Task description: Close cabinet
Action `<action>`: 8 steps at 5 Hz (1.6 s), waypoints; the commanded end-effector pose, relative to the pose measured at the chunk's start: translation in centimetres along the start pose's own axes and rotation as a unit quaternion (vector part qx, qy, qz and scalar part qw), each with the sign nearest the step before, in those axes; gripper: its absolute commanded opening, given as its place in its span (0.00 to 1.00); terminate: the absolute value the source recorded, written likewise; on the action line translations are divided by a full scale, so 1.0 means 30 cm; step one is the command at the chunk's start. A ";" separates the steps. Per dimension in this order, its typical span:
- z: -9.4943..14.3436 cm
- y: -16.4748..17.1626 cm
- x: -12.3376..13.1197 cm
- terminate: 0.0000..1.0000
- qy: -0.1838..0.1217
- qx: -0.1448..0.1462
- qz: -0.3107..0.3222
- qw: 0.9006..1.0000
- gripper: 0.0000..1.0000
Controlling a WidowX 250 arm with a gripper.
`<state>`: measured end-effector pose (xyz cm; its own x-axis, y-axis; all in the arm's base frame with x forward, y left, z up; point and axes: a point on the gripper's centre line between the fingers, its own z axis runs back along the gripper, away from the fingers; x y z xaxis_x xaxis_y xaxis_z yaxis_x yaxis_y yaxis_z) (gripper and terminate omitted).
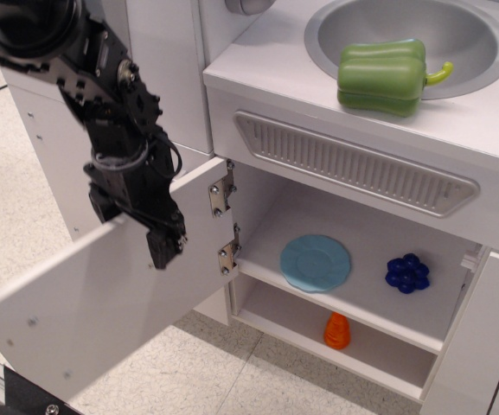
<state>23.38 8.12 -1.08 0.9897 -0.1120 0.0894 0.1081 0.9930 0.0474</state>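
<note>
The white cabinet (271, 220) stands open, with its inner shelf (370, 313) showing. Its flat white door (93, 320) swings out to the left on two metal hinges (221, 190). I see the door's inner face; the handle is hidden on the other side. My black gripper (132, 226) sits at the door's top edge, a short way from the hinges. It is open and straddles the edge: one finger (158, 246) hangs over the inner face, the other (102, 203) is behind the door.
On the shelf lie a blue plate (316, 263) and blue grapes (407, 273); an orange toy (337, 331) stands below. A green pepper (382, 76) lies at the sink's front edge. A grey vent panel (353, 160) runs above the opening. Another white door (478, 346) is at the right.
</note>
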 end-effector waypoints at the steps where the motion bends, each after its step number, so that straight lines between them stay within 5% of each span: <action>1: 0.050 -0.162 0.019 0.00 -0.033 -0.034 0.012 0.999 1.00; 4: 0.087 -0.378 0.063 0.00 -0.048 -0.061 0.066 0.995 1.00; 7: 0.257 -0.479 0.092 0.00 -0.073 -0.106 0.097 0.987 1.00; 8: 0.225 -0.429 0.021 0.00 -0.050 -0.071 0.067 0.994 1.00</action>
<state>20.94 -4.44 3.61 0.9893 0.0230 0.1442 -0.0082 0.9947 -0.1022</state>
